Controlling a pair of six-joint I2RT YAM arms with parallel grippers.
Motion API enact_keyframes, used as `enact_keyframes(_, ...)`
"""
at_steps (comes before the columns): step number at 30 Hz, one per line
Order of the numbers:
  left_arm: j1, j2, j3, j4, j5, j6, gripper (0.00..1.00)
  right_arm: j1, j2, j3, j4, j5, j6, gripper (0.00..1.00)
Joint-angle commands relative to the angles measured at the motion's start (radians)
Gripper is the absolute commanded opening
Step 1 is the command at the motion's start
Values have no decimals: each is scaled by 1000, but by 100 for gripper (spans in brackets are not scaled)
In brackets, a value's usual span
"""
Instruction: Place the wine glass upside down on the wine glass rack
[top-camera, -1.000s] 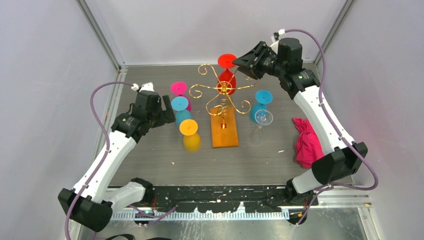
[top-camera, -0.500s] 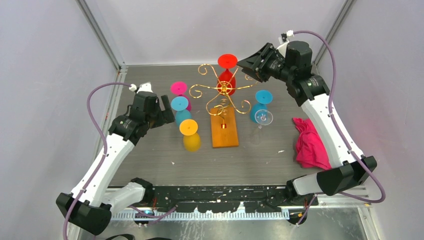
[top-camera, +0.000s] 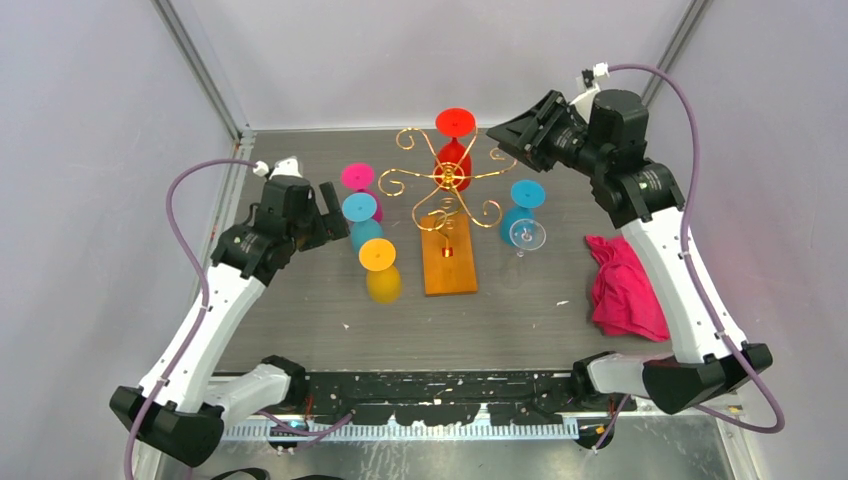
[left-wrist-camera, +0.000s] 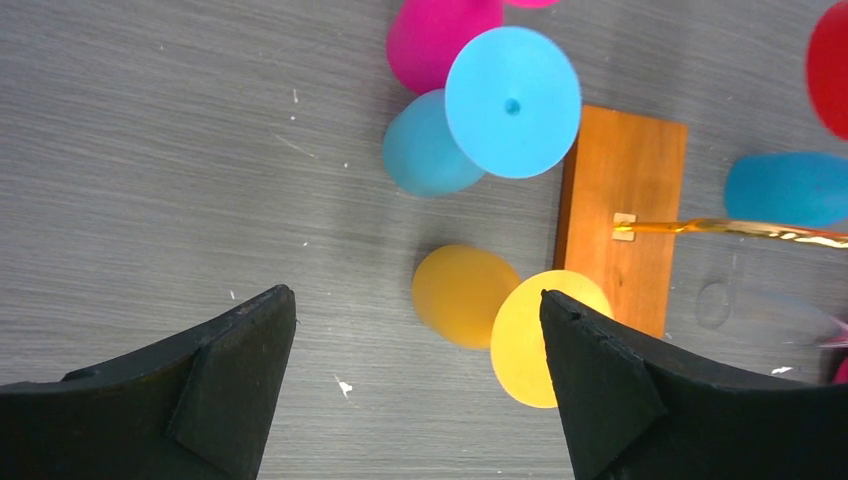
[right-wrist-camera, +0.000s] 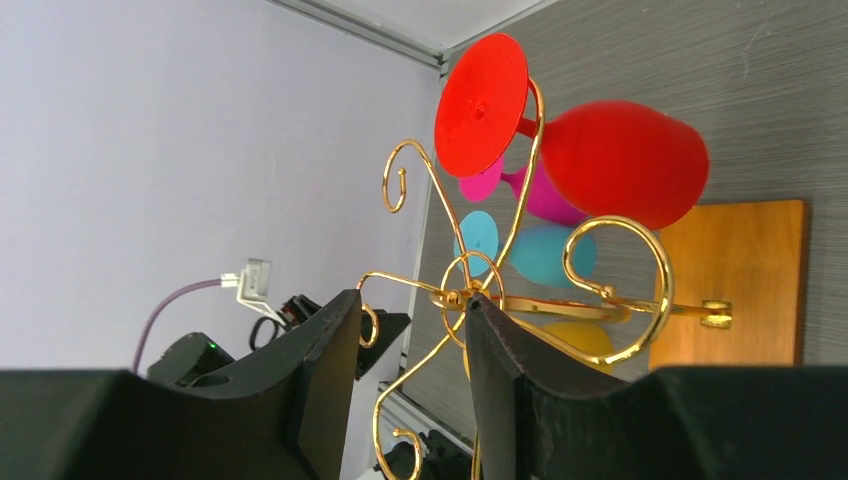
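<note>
The wine glass rack (top-camera: 446, 181) is gold wire with scroll arms on an orange-brown wooden base (top-camera: 448, 262). A red wine glass (top-camera: 453, 155) hangs upside down in its far arm, foot up. In the right wrist view the red wine glass (right-wrist-camera: 625, 160) sits in a scroll of the rack (right-wrist-camera: 520, 215). My right gripper (top-camera: 497, 140) stands to its right, apart from it. The right gripper (right-wrist-camera: 412, 300) is open and holds nothing. My left gripper (top-camera: 338, 218) is open beside a blue glass (top-camera: 360, 209). The left gripper (left-wrist-camera: 415, 295) is empty above the table.
Left of the rack stand a pink glass (top-camera: 358, 178), the blue one and a yellow glass (top-camera: 380, 268), all upside down. Right of it are another blue glass (top-camera: 522, 203) and a clear glass (top-camera: 527, 235). A pink cloth (top-camera: 625, 288) lies at the right.
My right gripper has drawn back to the right, away from the red glass, which stays hanging on the rack. The left arm has shifted slightly left.
</note>
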Motion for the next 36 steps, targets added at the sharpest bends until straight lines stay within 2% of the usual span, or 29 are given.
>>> enact_keyframes(1, 3, 38, 110, -48, 13, -4, 94, 3, -59, 78, -61, 71, -80, 49)
enact_keyframes(5, 25, 52, 142, -62, 52, -36, 99, 3, -90, 101, -82, 143, -135, 49)
enact_keyframes(10, 78, 42, 142, -53, 110, -74, 100, -10, -109, 89, -75, 246, -195, 50)
enact_keyframes(17, 168, 36, 122, -7, 171, -98, 100, -54, -131, -9, 9, 261, -181, 50)
enact_keyframes(27, 306, 88, 3, 245, 309, -267, 94, -130, -188, -146, 98, 294, -119, 48)
enact_keyframes(36, 321, 186, -110, 519, 359, -386, 87, -136, -192, -144, 93, 316, -149, 48)
